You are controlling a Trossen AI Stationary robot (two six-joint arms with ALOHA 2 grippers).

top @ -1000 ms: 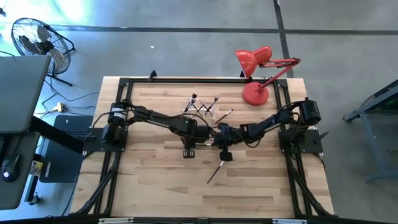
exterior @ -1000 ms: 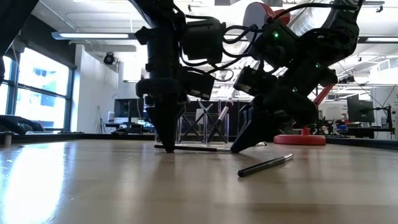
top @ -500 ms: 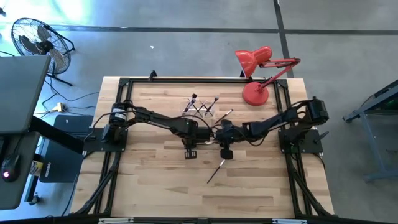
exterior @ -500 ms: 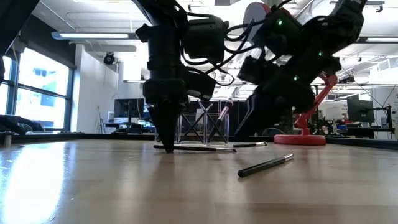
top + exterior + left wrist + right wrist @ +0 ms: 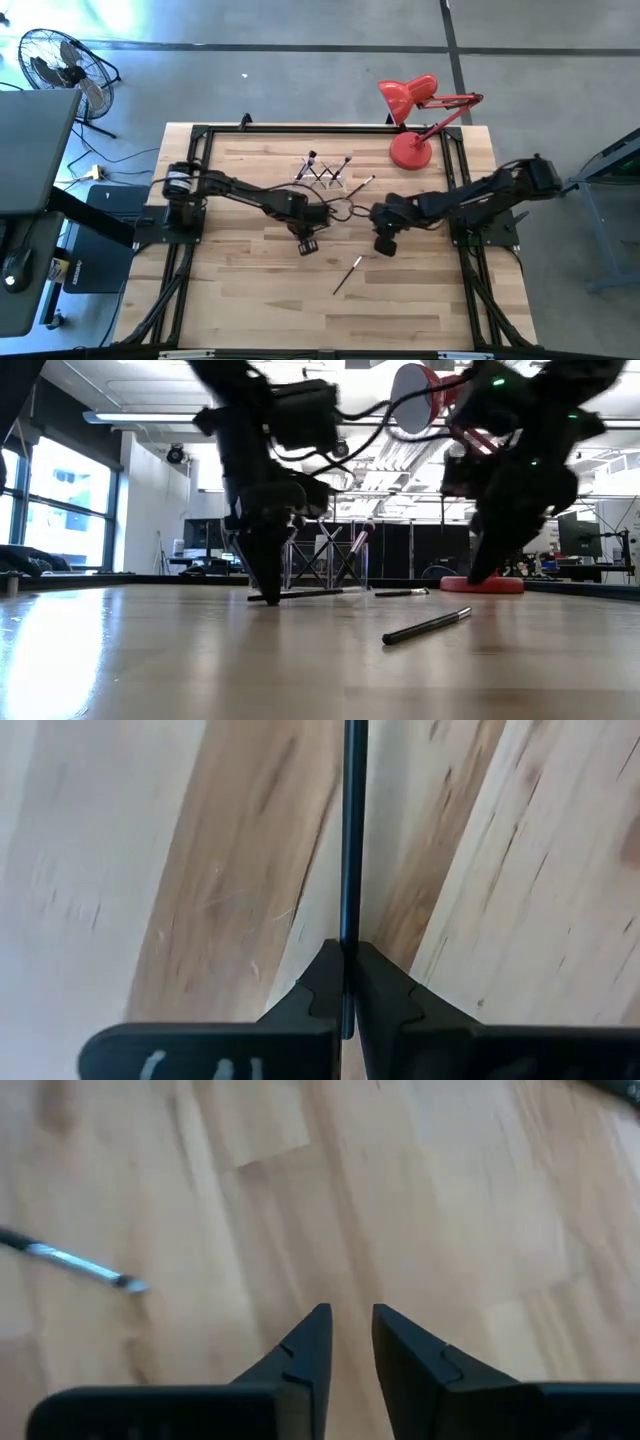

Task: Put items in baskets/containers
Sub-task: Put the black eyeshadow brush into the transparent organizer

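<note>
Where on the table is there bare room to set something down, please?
The near strip beyond the loose brush is bare. The middle is crowded: left hand pinching a brush, right hand, clear holder and lamp behind.

No readable text, label, brand, number or sign shows in any view; some white marks are too blurred to read.

Beside the red lamp (image 5: pixel 412 118), the clear holder (image 5: pixel 326 176) was nearly invisible, its brushes (image 5: pixel 328 168) too small to count, and both arms blurred in the low view.
</note>
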